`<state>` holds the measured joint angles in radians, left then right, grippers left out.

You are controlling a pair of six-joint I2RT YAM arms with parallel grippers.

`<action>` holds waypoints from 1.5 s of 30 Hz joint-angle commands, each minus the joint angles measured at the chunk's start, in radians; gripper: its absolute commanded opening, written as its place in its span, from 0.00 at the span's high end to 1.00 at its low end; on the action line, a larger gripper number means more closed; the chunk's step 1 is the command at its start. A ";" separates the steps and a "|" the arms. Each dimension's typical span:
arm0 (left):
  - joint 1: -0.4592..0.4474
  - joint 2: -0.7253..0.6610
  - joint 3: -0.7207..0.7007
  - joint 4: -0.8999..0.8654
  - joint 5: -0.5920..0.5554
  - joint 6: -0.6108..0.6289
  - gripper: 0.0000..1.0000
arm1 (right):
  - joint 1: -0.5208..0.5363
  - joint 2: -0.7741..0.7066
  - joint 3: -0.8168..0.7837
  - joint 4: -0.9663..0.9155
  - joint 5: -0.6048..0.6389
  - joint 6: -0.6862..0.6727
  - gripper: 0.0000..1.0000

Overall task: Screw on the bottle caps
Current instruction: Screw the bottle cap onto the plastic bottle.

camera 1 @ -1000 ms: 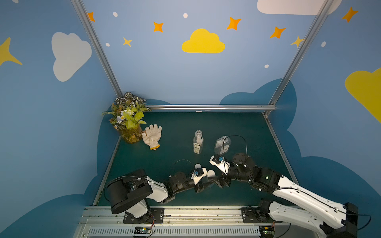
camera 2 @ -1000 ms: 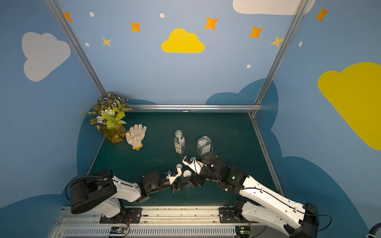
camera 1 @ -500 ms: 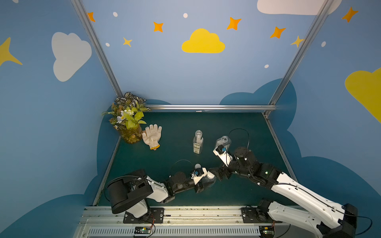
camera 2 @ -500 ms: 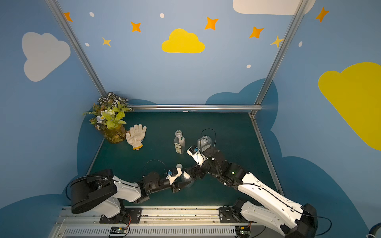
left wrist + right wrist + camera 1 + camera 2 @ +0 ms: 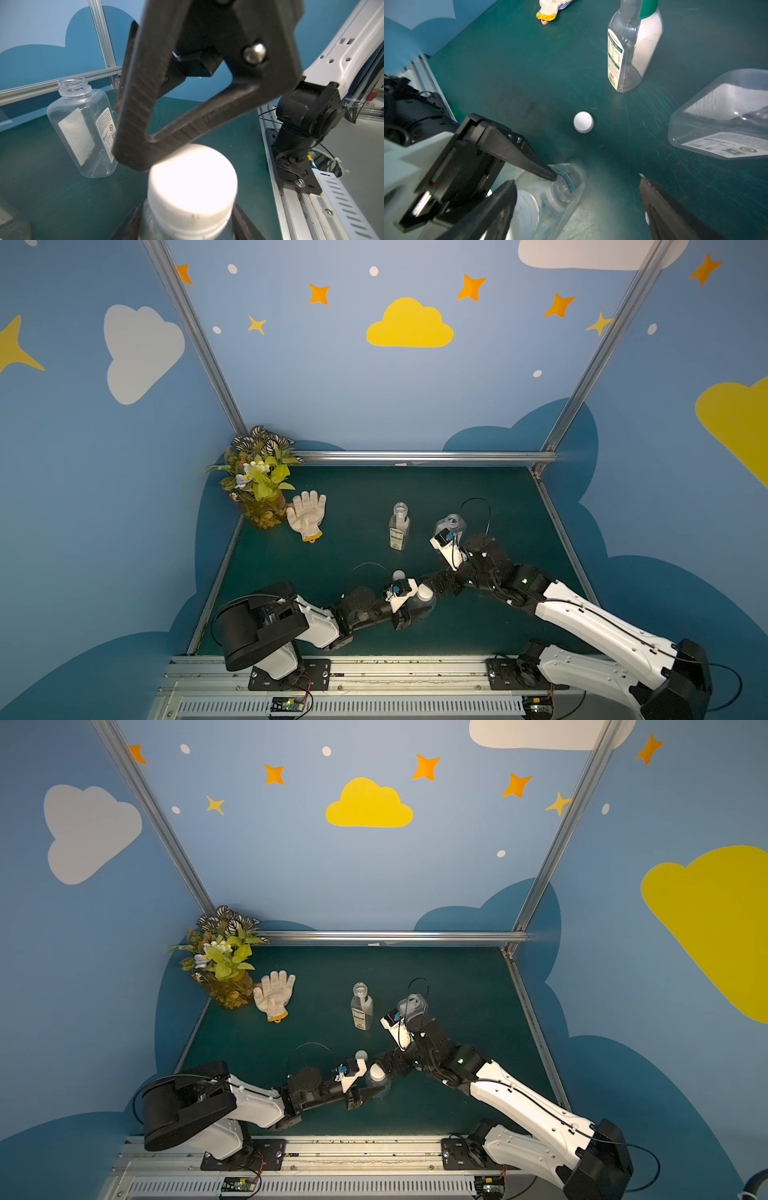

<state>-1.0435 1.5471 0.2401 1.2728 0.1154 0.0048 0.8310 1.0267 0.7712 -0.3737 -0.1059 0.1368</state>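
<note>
Bottle caps first: one white cap point(image 5: 193, 180) sits on the neck of the round bottle point(image 5: 568, 182). Our left gripper point(image 5: 188, 216) squeezes that bottle just under the cap, with a finger point(image 5: 525, 153) on each side.

Our right gripper point(image 5: 577, 180) is spread wide and holds nothing. One of its fingers point(image 5: 133, 124) is right at the top edge of the white cap. We cannot tell if it touches. Its other finger is well away, so the cap is beside one finger and not in the middle of the gap.

A second cap point(image 5: 583, 122) lies flat and loose on the green table point(image 5: 508, 72). It is just beside the left gripper, on its far side, and nothing touches it.

Farther back the slim bottle point(image 5: 399, 526) stands upright with its neck open. Next to it, on the right arm's side, the wide bottle point(image 5: 83, 133) stands upright too. Its neck is open and it has a label on its side. Both bottles are apart from the fingers.

In both top views a white glove point(image 5: 307, 514) lies at the far left of the table. A plant point(image 5: 257, 485) stands just beside it.
</note>
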 commanded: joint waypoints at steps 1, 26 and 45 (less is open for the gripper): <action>-0.001 0.021 -0.017 -0.027 0.001 0.012 0.76 | -0.006 -0.010 -0.045 -0.037 0.022 0.039 0.03; -0.002 0.022 -0.019 -0.021 -0.003 0.018 0.76 | -0.010 0.028 -0.009 -0.076 -0.037 0.107 0.03; 0.003 0.016 -0.037 0.014 0.003 0.009 0.76 | -0.015 -0.082 0.150 -0.131 -0.071 -0.082 0.03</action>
<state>-1.0439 1.5520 0.2249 1.3052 0.1123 0.0120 0.8211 0.9794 0.8696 -0.4782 -0.1406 0.1642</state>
